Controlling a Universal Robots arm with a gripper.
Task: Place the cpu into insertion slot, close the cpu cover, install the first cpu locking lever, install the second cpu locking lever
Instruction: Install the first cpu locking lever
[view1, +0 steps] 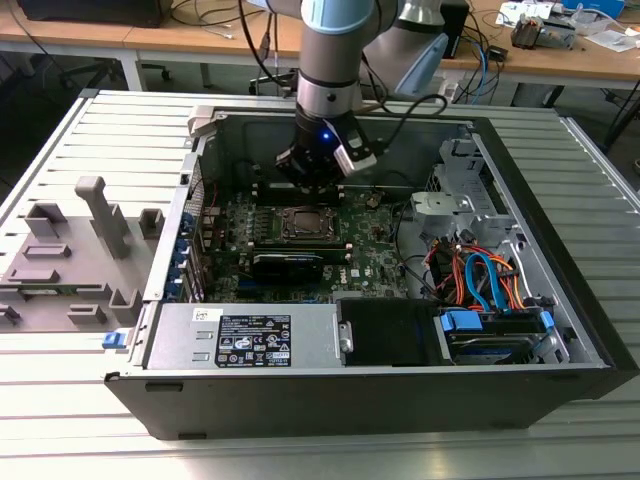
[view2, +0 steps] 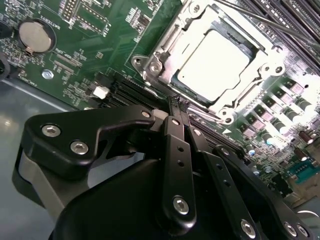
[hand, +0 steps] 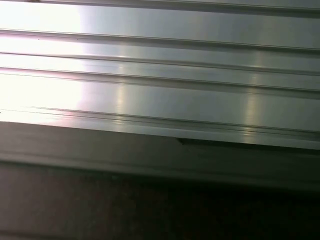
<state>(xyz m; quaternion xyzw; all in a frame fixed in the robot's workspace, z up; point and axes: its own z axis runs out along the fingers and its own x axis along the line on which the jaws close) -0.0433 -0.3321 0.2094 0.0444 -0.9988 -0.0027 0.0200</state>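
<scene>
In the exterior view the single arm reaches down from the upper centre of the frame into an open computer case, and its gripper hangs just above the green circuit board, near the middle of the picture. Directly below the gripper sits the one insertion slot.

The second wrist view shows that slot up close in the upper right of the frame. One cpu, its pale metal top bright with glare, lies flat inside the insertion slot. The cpu cover, a silvery frame with a square window, lies down around the chip, which shows through the window. The gripper fills the lower half of that frame, its black fingers drawn together with nothing between them, and their tips end just beside the lower left edge of the socket frame; whether they touch it I cannot tell.

One round coin battery sits on the board at the upper left of the second wrist view. In the exterior view a grey fixture block lies outside the case at the left of the frame, on the ribbed metal table.
</scene>
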